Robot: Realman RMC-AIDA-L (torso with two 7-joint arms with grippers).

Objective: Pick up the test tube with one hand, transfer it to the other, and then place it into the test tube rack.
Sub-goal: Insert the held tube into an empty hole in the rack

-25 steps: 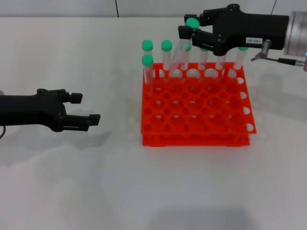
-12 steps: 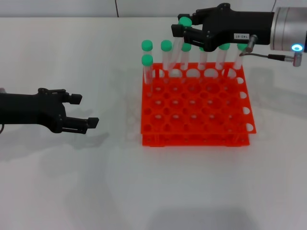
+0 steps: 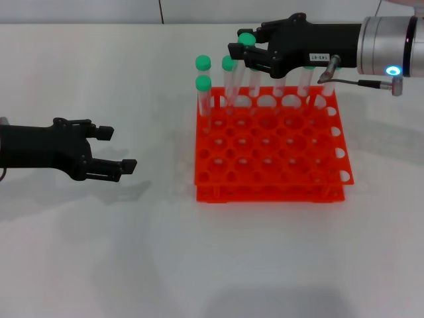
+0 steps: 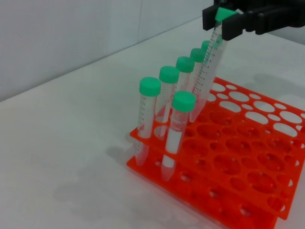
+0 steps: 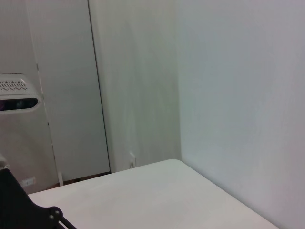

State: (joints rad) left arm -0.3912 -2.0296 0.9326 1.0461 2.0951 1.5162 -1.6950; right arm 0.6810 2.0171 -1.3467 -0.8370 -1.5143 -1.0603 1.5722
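The test tube (image 3: 240, 69) is a slim clear tube with a green cap, held tilted over the back row of the orange-red test tube rack (image 3: 271, 156). My right gripper (image 3: 242, 45), black with a white label, is shut on it just below the cap. In the left wrist view the same test tube (image 4: 209, 62) leans from that gripper (image 4: 228, 19) down toward the rack (image 4: 248, 167). Whether its lower end sits in a hole I cannot tell. My left gripper (image 3: 119, 149) hovers open over the table, well left of the rack, with nothing in it.
Several other green-capped tubes (image 3: 203, 93) stand upright in the rack's back row and back left corner, close to the held one. The same tubes (image 4: 150, 109) show in the left wrist view. The white table (image 3: 212, 258) spreads around the rack. The right wrist view shows mostly walls and a bare part of the table.
My right gripper has carried the test tube leftward along the rack's back row, and the tube now leans less. The left arm has stayed in place.
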